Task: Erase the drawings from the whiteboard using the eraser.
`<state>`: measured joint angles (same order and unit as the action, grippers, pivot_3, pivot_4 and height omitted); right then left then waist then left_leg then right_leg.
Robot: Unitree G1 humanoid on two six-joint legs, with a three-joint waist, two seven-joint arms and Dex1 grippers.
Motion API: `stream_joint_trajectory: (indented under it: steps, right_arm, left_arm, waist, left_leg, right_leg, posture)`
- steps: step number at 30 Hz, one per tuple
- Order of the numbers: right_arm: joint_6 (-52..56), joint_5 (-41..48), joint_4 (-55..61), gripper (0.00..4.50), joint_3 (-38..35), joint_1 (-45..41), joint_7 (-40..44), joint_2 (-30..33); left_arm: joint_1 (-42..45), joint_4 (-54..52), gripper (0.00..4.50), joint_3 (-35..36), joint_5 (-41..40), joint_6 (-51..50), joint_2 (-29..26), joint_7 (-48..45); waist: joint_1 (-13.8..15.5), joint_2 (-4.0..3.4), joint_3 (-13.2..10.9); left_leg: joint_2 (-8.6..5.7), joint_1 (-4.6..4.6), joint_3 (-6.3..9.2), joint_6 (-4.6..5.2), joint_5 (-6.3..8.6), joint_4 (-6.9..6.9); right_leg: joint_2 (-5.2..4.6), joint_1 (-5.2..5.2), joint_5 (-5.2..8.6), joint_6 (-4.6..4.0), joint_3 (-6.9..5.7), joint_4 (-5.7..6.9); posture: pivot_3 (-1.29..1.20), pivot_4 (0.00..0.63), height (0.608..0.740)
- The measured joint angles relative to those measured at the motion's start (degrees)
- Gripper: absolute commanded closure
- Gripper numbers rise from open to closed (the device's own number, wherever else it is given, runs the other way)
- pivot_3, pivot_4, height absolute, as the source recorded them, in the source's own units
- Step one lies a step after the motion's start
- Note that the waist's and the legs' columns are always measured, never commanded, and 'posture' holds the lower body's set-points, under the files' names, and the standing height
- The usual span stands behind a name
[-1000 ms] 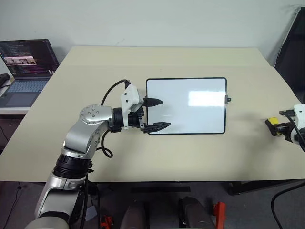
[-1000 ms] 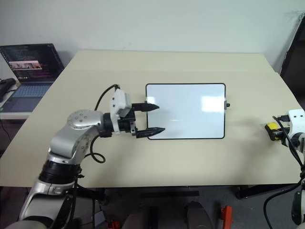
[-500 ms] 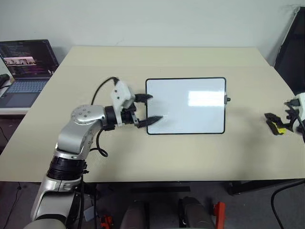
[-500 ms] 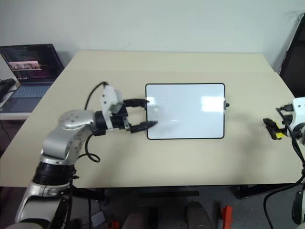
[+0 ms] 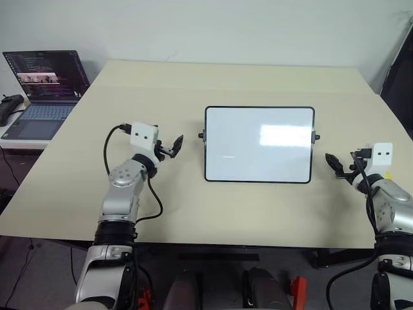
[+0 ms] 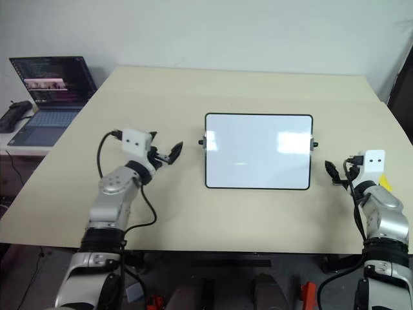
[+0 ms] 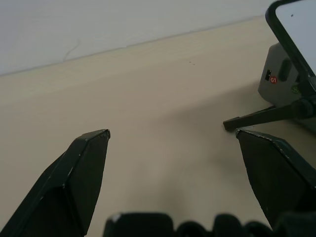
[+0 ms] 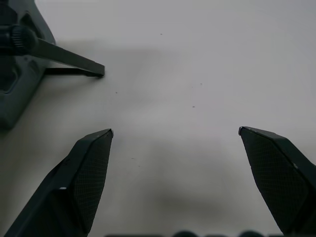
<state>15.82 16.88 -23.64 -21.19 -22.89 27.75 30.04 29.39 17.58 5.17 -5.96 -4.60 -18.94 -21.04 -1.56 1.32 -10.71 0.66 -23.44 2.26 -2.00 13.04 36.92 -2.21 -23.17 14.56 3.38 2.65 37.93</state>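
The whiteboard (image 5: 259,144) lies in the middle of the table, black-framed, with small knobs on both short sides. Its surface reads as plain white with a bright glare, and I cannot make out the drawings. My left gripper (image 5: 175,146) hovers open just off the board's left edge, pointing at it, with nothing between its fingers (image 7: 84,163). My right gripper (image 5: 334,163) stands open and empty just off the board's right edge. A bit of the yellow eraser (image 6: 385,183) peeks out on the table behind the right wrist, apart from the fingers.
The beige table (image 5: 258,84) stretches bare around the board. An open laptop (image 5: 45,77) sits on a side surface at the far left, with a black object (image 6: 14,116) beside it. A grey block (image 7: 279,81) with a black leg shows at the board's edge.
The camera view has shifted. My right gripper opened, let go of the yellow eraser and moved in toward the board. My left gripper drew back off the board's left edge.
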Motion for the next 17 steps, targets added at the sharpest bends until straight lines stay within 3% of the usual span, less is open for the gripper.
stream_joint_trajectory:
  steps: [9, 17]
  right_arm:
    - [-2.56, 0.56, 0.68, 0.03, 0.11, 0.74, -2.9, -5.39]
    - [-4.03, 0.16, 0.13, 0.03, 1.21, -2.24, -4.34, -6.12]
  left_arm:
    - [-0.19, 7.88, 0.0, -0.73, 3.87, 5.98, 2.41, 6.36]
    - [1.03, 13.81, 0.0, -2.94, 5.36, 10.06, 7.35, 8.6]
  waist:
    - [-0.31, -0.02, 0.01]
    - [-0.1, -0.02, 0.01]
  left_leg:
    - [0.01, 0.04, -0.01, 0.0, 0.0, 0.01]
    - [-0.01, 0.02, 0.0, 0.0, 0.0, -0.01]
  right_leg:
    - [0.02, 0.0, -0.01, -0.01, 0.02, 0.07]
    - [0.01, 0.0, -0.03, 0.01, -0.01, 0.04]
  posture:
    - [0.0, 0.15, 0.74]
    - [0.0, 0.15, 0.74]
